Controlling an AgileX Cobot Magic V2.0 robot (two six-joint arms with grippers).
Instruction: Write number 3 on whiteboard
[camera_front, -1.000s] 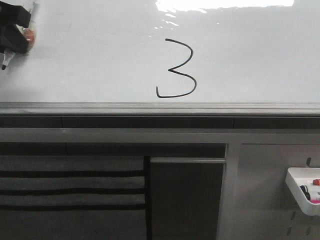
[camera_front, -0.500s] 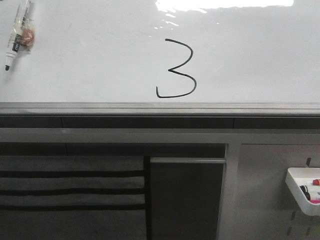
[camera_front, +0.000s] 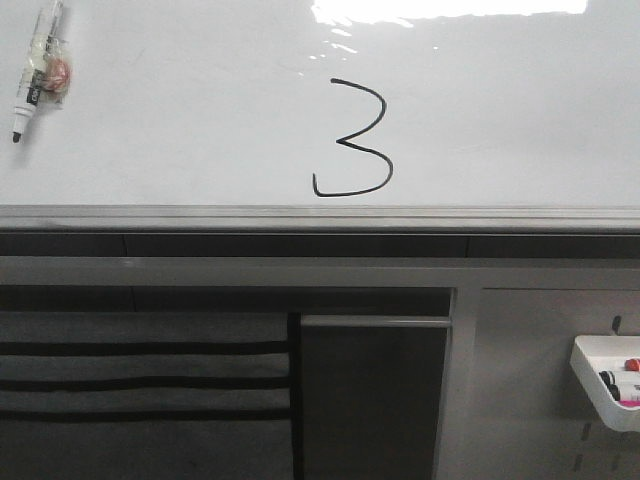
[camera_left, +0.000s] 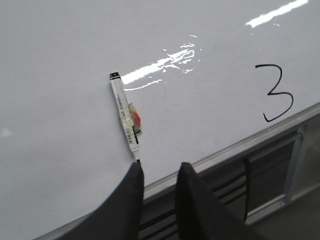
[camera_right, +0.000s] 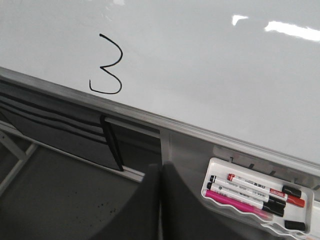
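the number 3 (camera_front: 352, 138) is drawn in thin black line on the whiteboard (camera_front: 500, 110), just above the grey frame along its lower edge. a marker (camera_front: 35, 72) lies on the board near its left edge, well apart from the digit. the left hand (camera_left: 159, 172) is slightly spread and empty, just short of the marker tip; the right hand (camera_right: 160, 170) is pressed together, beside a white tray (camera_right: 220, 165) of markers.
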